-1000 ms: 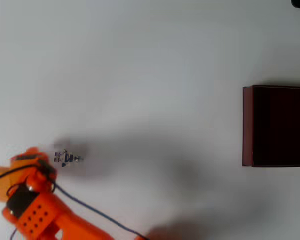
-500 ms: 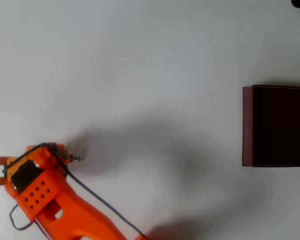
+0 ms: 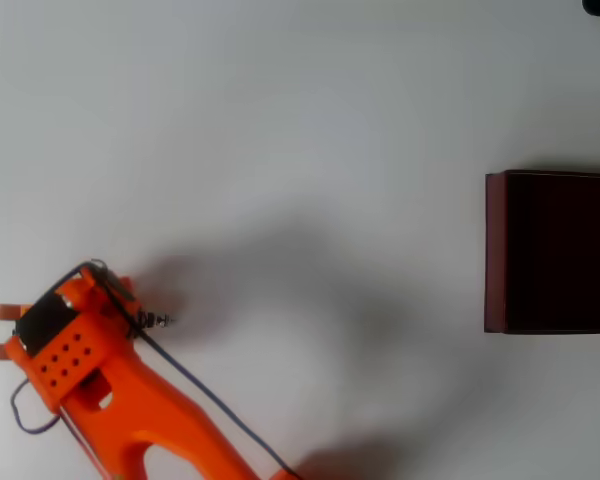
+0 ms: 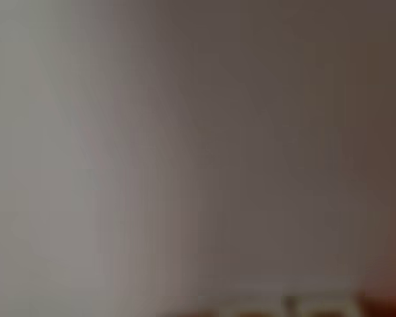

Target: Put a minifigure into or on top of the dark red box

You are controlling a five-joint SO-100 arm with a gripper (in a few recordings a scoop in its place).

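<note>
The dark red box (image 3: 495,250) stands at the right edge of the overhead view, its nearly black inside facing up. At the lower left my orange arm (image 3: 80,340) hangs over the minifigure (image 3: 160,320), of which a tiny grey and dark tip sticks out on the arm's right side. The wrist's body hides the gripper's fingers, so I cannot tell how the jaws stand or whether they touch the figure. The wrist view is a grey blur, with faint orange and red at its bottom edge.
The white table (image 3: 300,120) stretches wide and bare between the arm and the box. The arm casts a soft shadow toward the middle. A blue cable (image 3: 215,405) trails from the arm to the bottom edge.
The arm's head has moved over the minifigure, which lay in plain sight beside it a second ago, and has come down slightly. The box has not moved.
</note>
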